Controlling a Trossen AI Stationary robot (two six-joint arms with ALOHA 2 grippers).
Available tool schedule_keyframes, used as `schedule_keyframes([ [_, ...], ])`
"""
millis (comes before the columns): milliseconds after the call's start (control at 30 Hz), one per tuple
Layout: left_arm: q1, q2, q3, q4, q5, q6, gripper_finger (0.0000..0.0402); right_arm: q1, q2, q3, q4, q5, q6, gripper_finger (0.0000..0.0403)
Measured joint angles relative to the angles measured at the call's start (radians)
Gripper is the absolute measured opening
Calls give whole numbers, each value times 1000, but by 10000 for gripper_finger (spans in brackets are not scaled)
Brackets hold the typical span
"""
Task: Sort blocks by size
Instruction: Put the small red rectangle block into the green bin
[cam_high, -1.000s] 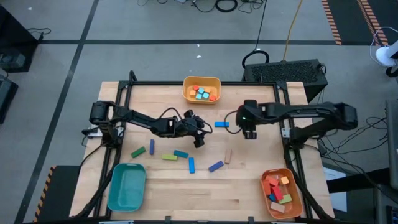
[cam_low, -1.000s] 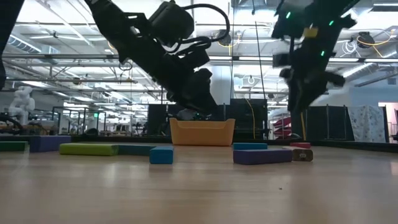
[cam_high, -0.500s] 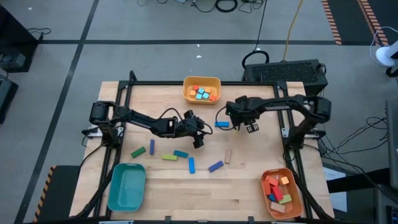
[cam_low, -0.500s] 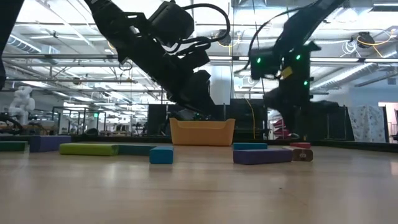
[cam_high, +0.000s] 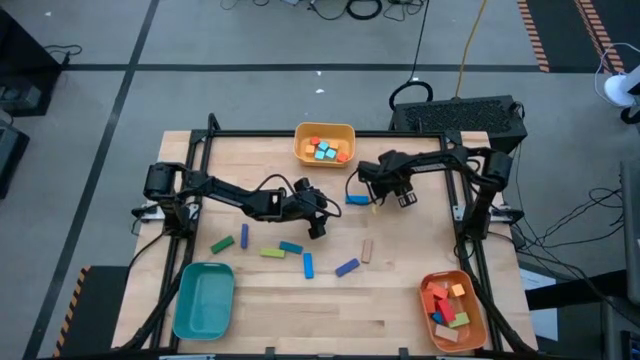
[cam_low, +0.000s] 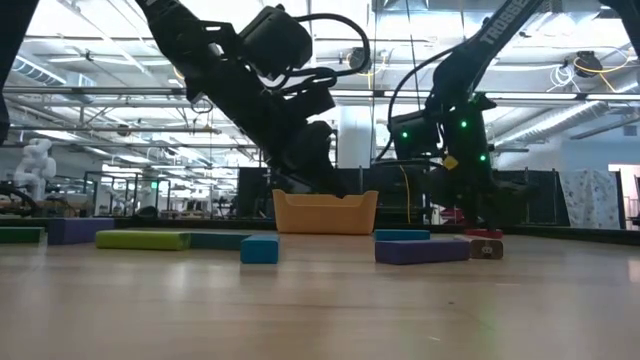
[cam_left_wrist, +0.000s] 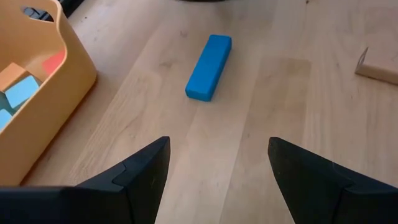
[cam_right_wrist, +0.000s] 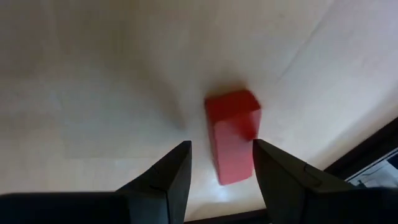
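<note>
Several blocks lie flat on the wooden table: a blue brick (cam_high: 356, 199) in the middle, and a green (cam_high: 222, 244), yellow-green (cam_high: 272, 253), teal (cam_high: 291, 246), blue, two purple and a tan block (cam_high: 367, 250) nearer the front. My left gripper (cam_high: 318, 225) is open and empty above the table, and the blue brick (cam_left_wrist: 209, 58) lies ahead of it. My right gripper (cam_high: 383, 188) is open just right of the blue brick. It points down over a red block (cam_right_wrist: 231, 135) that lies on the table between its fingers (cam_right_wrist: 168, 180). The red block is hidden in the high view.
A yellow tray (cam_high: 325, 130) with small cubes stands at the far edge. A teal tray (cam_high: 203, 298) stands at the front left. An orange tray (cam_high: 470, 320) with several blocks stands at the front right. The black frame rails run along the table's sides.
My right gripper has come down and moved toward the table's far edge, as its arm folded back. It now stands low over the red block, beside the blue brick. No block has moved.
</note>
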Motion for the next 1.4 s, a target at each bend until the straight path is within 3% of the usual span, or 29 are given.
schedule_keyframes([
  [300, 0, 0, 0, -1, 0, -25, 274, -29, 0, 0, 77, -20, -34, 155],
  [600, 0, 0, 0, -3, 0, -25, 274, -59, -2, 1, 75, -128, 35, 153],
  [900, 4, 0, 0, -23, -1, -25, 274, -58, -9, 3, 66, -164, 168, 75],
  [1133, 15, 0, 0, -56, -20, -25, 274, -46, -92, 69, 84, -538, 328, 75],
  [1400, -2, 0, 0, -47, -5, -27, 274, 6, -282, 80, 305, -727, 453, 76],
])
